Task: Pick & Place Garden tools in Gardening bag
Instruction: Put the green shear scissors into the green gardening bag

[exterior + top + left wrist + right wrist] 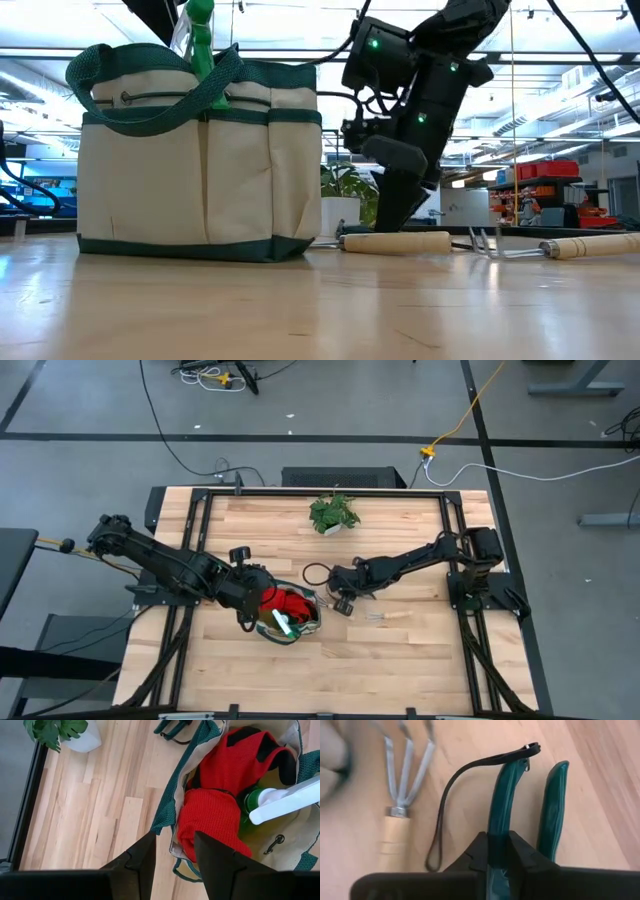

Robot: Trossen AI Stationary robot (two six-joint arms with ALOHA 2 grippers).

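Right wrist view: our right gripper (498, 851) is clamping one green pruner handle (501, 800), the rake (399, 790) lying beside; our left gripper (173, 851) is hanging open beside the bag (197, 765) holding red gloves (220, 795).

Left arm: extended from 9 o'clock toward table centre.
Left gripper (262, 612): fingers (141, 861) parted, nothing held.
Right arm: stretched from 3 o'clock toward centre, elbow bent.
Right gripper (343, 600): lowered to the table, fingers (479, 851) clamped on something.
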